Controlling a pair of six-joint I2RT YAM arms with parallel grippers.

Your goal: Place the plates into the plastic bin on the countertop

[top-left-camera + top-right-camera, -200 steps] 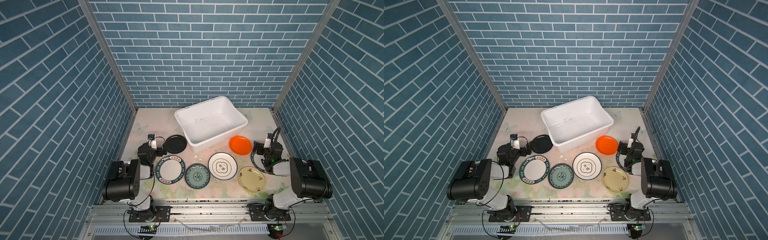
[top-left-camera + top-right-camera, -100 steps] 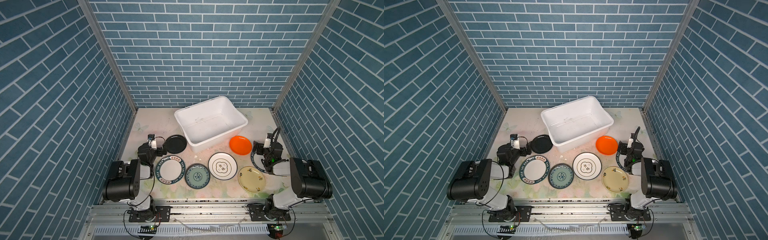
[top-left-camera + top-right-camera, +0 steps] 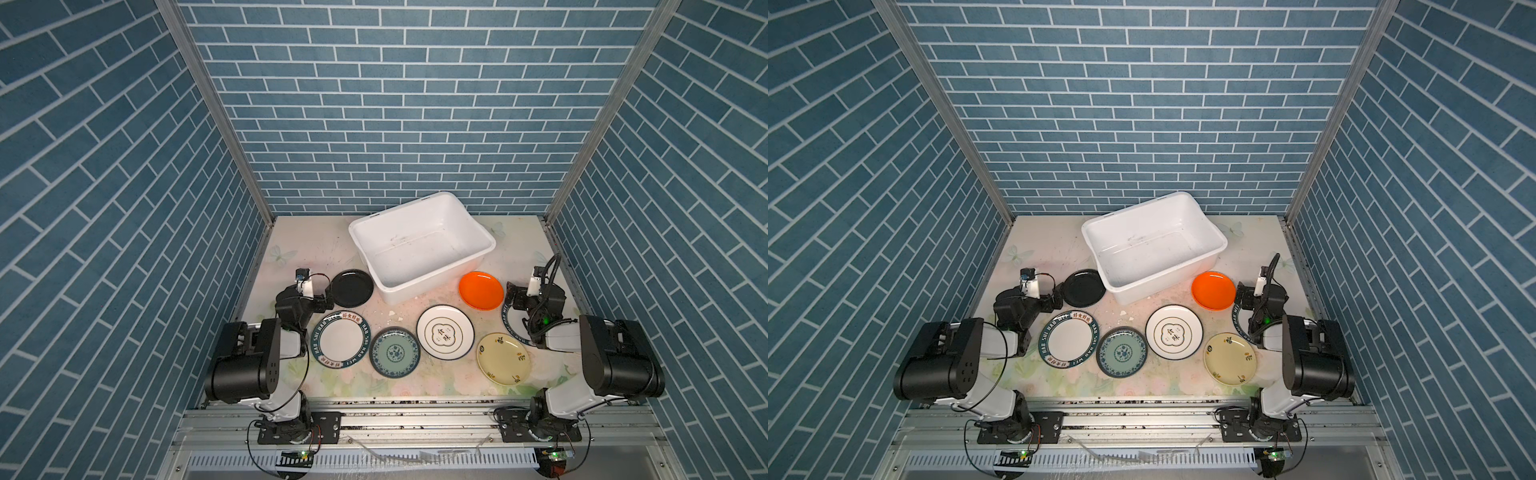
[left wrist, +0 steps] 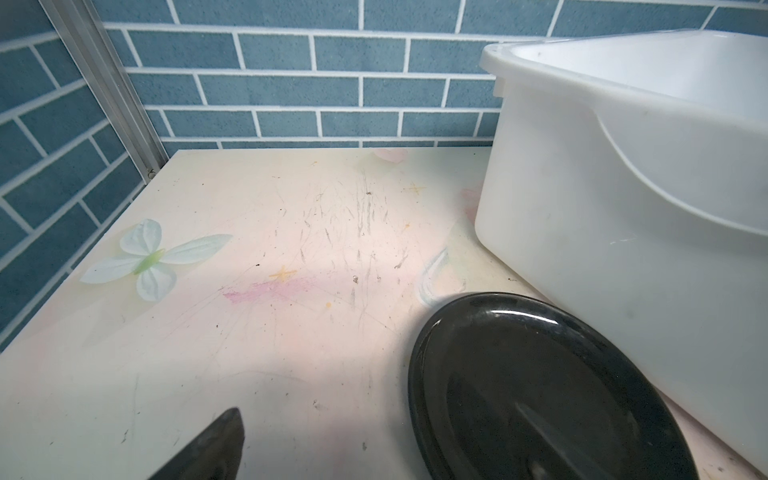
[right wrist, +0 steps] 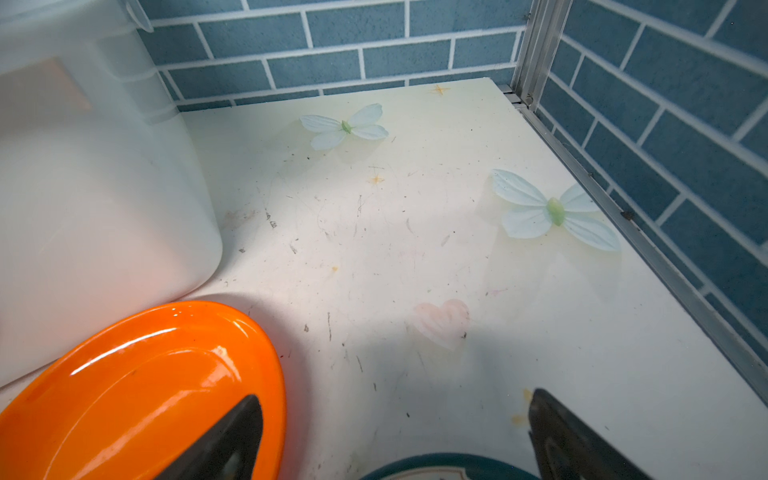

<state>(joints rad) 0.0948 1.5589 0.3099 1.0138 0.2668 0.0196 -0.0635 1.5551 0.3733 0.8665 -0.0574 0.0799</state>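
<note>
- Seven plates lay on the countertop, from four to eight o'clock of the bin.
- Left gripper and right gripper gaped wide, gripping nothing.

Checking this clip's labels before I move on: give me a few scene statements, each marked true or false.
1. The bin holds no plates. True.
2. The orange plate is inside the bin. False: it lies on the countertop beside it.
3. The black plate lies close to the left tool. True.
4. Both tools are shut. False: the left tool and the right tool stand open, holding nothing.
</note>
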